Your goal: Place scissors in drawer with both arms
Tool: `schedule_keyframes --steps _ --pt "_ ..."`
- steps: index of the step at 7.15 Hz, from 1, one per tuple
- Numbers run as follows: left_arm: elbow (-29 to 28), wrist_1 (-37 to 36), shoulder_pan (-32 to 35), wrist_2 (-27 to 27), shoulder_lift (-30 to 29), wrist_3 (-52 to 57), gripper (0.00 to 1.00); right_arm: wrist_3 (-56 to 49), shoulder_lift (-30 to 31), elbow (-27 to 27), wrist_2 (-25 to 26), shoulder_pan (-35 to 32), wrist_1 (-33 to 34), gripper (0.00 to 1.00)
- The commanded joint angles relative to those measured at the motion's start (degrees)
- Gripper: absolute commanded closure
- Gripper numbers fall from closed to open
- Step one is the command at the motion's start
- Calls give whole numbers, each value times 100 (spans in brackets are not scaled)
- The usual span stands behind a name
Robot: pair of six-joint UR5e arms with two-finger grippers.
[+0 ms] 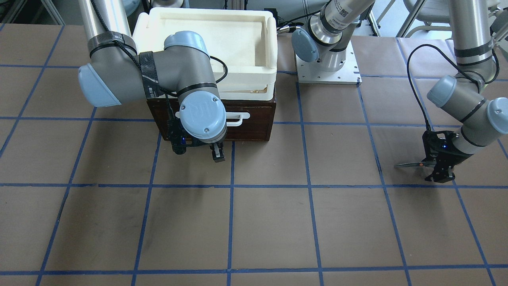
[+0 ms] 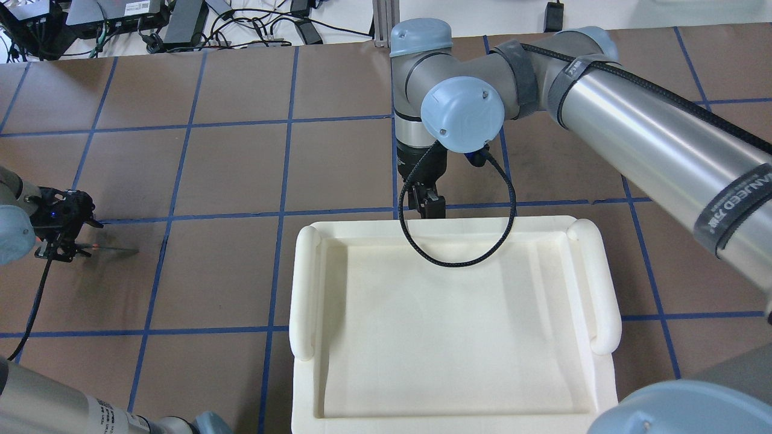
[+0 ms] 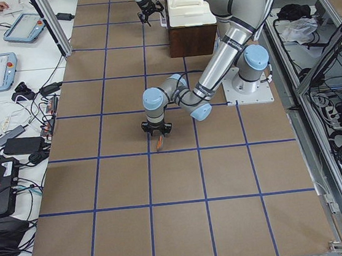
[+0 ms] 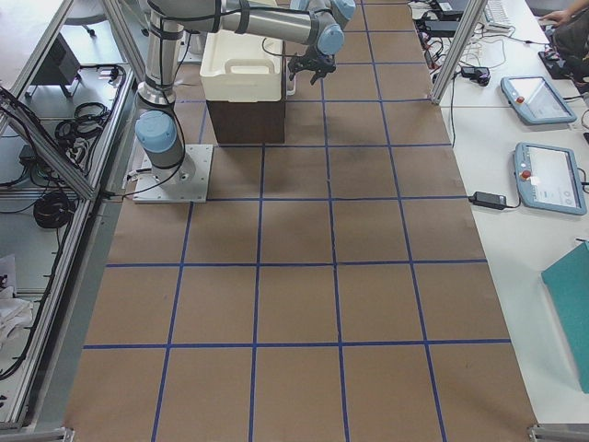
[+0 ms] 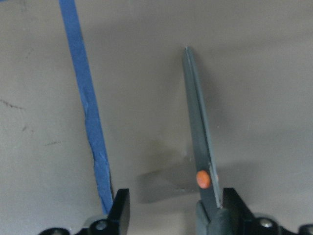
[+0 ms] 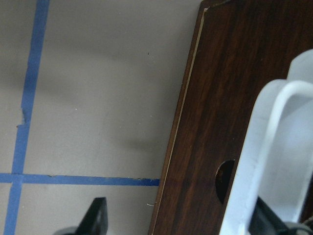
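Scissors (image 5: 198,137) handles hidden under left pincer (image 5: 173,215).

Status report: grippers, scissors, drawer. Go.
Left gripper open, straddling the scissors at handle end. Right gripper open at drawer front, white handle ungripped. Drawer shut, foam tray on top.

Both arms (image 2: 633,126) flash silver-grey tubes, pale blue joint caps (image 2: 462,116) dotted with screws, black braided cable (image 2: 512,199) strapped on, white-lettered black bands (image 2: 733,208).
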State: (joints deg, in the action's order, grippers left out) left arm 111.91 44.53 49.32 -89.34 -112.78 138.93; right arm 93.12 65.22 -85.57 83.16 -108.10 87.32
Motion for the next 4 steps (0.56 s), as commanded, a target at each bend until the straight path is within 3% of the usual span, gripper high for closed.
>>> schedule_keyframes --steps 1,4 --pt "-20 466 -1 40 246 -337 28 -66 -53 6 7 0 48 0" --pt "-64 478 -72 -47 107 -366 27 -75 -53 6 7 0 57 0"
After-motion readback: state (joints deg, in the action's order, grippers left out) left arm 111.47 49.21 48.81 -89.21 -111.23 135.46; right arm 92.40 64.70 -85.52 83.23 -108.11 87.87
